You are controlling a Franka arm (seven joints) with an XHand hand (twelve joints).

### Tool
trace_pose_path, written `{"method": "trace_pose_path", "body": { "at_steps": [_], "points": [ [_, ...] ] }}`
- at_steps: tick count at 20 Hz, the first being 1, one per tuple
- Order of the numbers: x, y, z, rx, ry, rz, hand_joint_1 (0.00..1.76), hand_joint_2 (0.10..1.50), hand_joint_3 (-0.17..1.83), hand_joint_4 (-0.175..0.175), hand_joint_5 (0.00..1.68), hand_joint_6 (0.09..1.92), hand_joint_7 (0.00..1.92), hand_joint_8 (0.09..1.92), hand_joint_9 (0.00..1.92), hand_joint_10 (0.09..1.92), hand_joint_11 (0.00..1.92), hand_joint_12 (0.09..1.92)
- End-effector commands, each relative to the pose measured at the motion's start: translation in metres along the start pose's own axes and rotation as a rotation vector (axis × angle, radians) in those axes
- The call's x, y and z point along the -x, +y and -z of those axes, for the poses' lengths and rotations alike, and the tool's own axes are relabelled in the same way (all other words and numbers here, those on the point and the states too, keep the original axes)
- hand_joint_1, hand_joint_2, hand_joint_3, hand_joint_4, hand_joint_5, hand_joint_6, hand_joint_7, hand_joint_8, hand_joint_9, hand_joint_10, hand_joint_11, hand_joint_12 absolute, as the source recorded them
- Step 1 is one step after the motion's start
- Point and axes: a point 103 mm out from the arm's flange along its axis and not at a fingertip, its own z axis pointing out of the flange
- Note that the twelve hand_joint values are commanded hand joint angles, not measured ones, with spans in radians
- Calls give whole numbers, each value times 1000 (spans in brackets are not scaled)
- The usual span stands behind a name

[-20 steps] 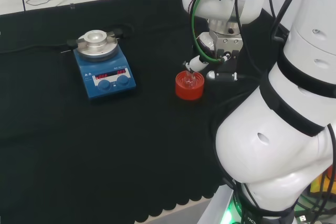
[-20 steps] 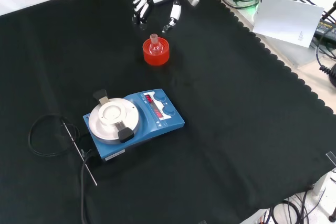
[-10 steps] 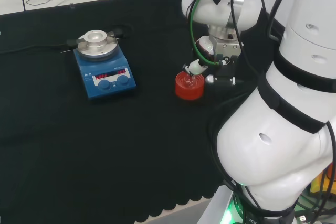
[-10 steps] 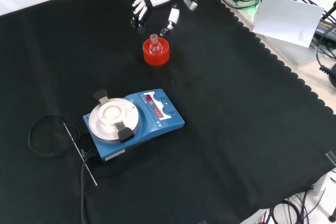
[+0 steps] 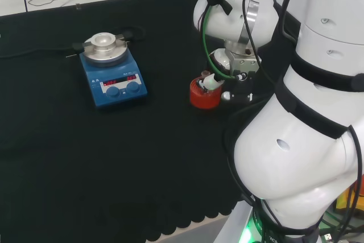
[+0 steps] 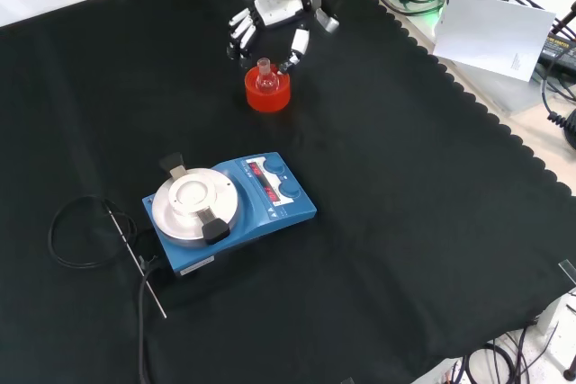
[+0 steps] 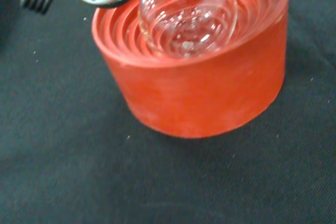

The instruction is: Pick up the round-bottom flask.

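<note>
Since a second ago I see the hand (image 6: 274, 13) has dropped closer, its spread, relaxed fingers (image 6: 298, 42) now flanking the flask and holding nothing. Nearest in the front view sits the blue hotplate (image 6: 230, 209) with its round metal top. Farther off, the clear glass round-bottom flask (image 6: 265, 81) rests upright in the red ribbed ring stand (image 6: 268, 96) on the black-clothed worktop (image 6: 405, 222).

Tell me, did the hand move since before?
Yes. In the front view the hand has come down closer to the flask on its red stand.
</note>
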Motion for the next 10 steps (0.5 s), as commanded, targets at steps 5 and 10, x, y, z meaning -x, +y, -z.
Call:
{"method": "trace_pose_path", "body": {
  "at_steps": [5, 10],
  "points": [
    [8, 1, 2, 46, 6, -18, 858, 625, 630, -49, 654, 637, 392, 668, 574, 618, 237, 1357],
    [-1, 0, -1, 54, -8, -15, 869, 624, 630, -52, 673, 655, 391, 670, 573, 619, 236, 1357]
  ]
}}
